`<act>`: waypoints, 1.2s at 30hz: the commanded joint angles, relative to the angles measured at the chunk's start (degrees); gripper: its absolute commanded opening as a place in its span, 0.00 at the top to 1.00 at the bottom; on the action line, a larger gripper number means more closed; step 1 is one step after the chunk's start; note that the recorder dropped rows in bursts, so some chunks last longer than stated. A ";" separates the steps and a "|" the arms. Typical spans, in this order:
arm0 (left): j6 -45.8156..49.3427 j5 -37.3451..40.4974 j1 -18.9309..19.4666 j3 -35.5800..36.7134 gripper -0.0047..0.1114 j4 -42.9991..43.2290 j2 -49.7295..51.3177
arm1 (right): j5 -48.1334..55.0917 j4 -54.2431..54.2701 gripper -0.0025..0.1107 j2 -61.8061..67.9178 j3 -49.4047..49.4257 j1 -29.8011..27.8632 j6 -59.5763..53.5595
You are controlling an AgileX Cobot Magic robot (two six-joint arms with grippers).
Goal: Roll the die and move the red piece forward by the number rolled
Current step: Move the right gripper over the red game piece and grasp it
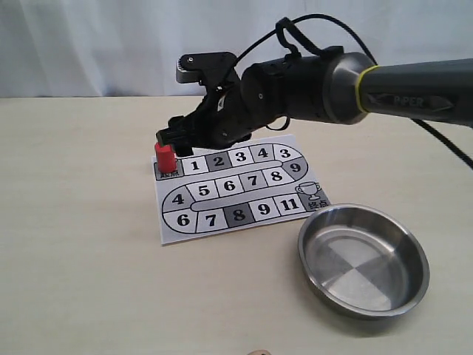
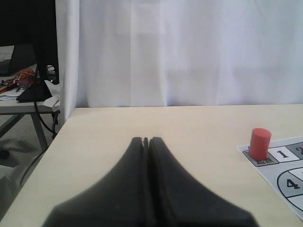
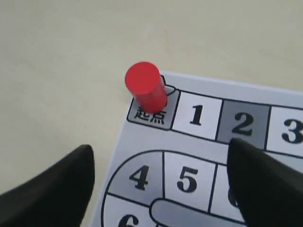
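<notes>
My right gripper (image 3: pixel 161 149) hovered, jaws spread wide, by the red piece (image 3: pixel 146 92) to straddle it; my left gripper (image 2: pixel 146 141) sat pinched together, empty.

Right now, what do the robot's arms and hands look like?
The right arm is a matte grey tube with a yellow-green ring and raised PIPER lettering, leading into a bulky black wrist. Thin black cables loop over it. The right hand is black with blunt fingers. The left hand shows two smooth black wedge-shaped fingers.
</notes>
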 commanded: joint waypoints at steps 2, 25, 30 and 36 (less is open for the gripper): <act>-0.12 -0.68 -0.01 -0.30 0.96 -0.10 -0.06 | 2.97 1.50 0.43 4.41 -7.82 -0.30 -0.64; -0.12 -0.68 -0.01 -0.30 0.96 -0.10 -0.06 | 0.57 2.78 0.41 22.25 -29.26 0.67 -2.35; -0.12 -0.68 -0.01 -0.30 0.96 -0.10 -0.06 | -0.84 2.78 0.41 24.08 -29.26 0.92 -2.35; -0.12 -0.68 -0.01 -0.30 0.96 -0.10 -0.06 | -1.82 2.65 0.41 25.39 -29.26 1.16 -2.35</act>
